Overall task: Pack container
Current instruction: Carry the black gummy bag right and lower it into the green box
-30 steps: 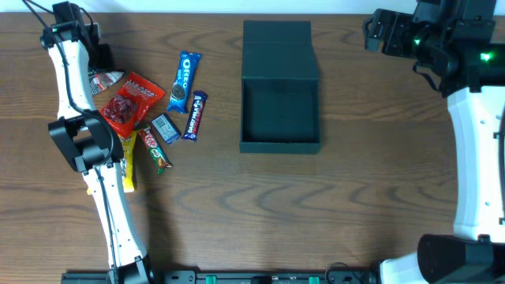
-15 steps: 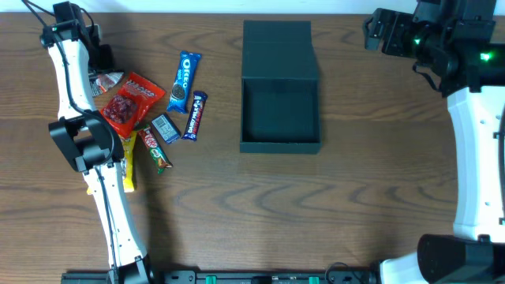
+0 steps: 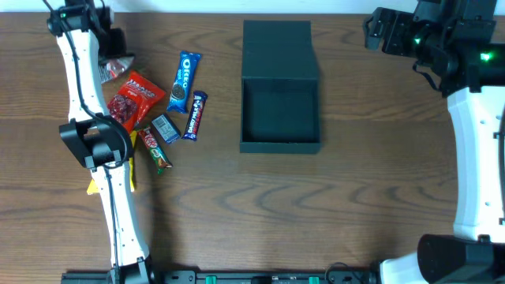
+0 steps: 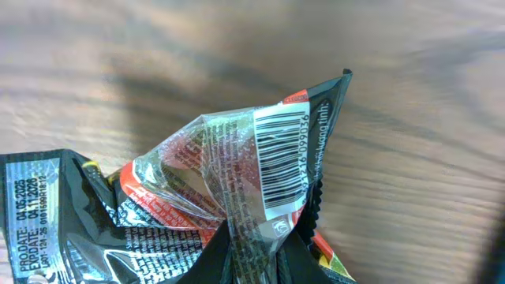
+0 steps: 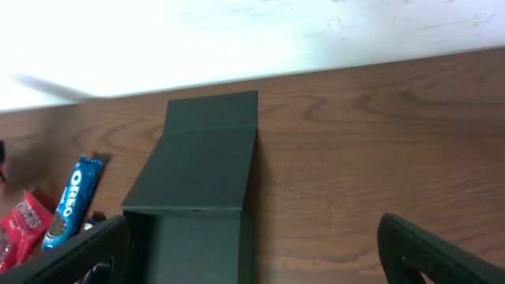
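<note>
The container [image 3: 280,144] is a dark grey-green open box at table centre, its flap lid [image 3: 278,47] laid back toward the far edge and its inside bare. It also shows in the right wrist view [image 5: 197,229]. My left gripper [image 3: 113,47] is at the far left, shut on the edge of a crinkly clear and black snack packet [image 3: 121,68]. In the left wrist view the jaws [image 4: 264,264] pinch that packet [image 4: 237,170] above the table. My right gripper [image 3: 372,31] is open and empty at the far right; its fingers [image 5: 256,256] are spread wide.
A pile of snacks lies left of the box: a red packet [image 3: 130,101], an Oreo pack [image 3: 184,80], a purple bar [image 3: 194,114], a small blue packet [image 3: 164,128], a KitKat bar [image 3: 155,148] and a yellow packet [image 3: 126,170] partly under my left arm.
My left arm has swung a little right and toward the far edge, carrying the crinkly packet with it. The right arm and box have not moved.
</note>
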{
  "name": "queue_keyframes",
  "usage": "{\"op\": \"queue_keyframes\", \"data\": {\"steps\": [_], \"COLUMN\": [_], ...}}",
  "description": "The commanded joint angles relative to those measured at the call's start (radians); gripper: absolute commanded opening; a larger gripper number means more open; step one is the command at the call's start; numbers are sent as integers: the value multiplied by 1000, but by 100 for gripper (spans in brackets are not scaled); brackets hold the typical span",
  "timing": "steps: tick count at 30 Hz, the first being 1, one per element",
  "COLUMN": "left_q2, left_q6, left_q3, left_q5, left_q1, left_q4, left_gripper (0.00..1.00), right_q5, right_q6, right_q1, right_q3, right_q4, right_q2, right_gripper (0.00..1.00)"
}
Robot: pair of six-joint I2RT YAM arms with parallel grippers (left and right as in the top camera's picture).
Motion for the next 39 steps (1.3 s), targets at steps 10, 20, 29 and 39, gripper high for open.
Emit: {"op": "queue_keyframes", "data": {"steps": [10,20,29,39], "left_q2": [-264,-264,-264,-264], "left_q6": [452,570,651,742], "left_q3": [42,39,-117,-272], "left_q5": [397,364,336,332], "left_q1": [-221,-449,-653,-692], "left_q4": [-99,-237,-298,-303], "left_gripper": [6,6,6,6], "right_q5": [-5,-5,-5,-5], "right_q6": [-85,-191,-273,-368], "right_q1": [-47,-195,-283,-302], "right_q3": [2,2,2,2], "right_q4": [6,-8,-10,-32], "right_q2": [-10,-84,-105,-105], "right_gripper": [99,99,99,99]}}
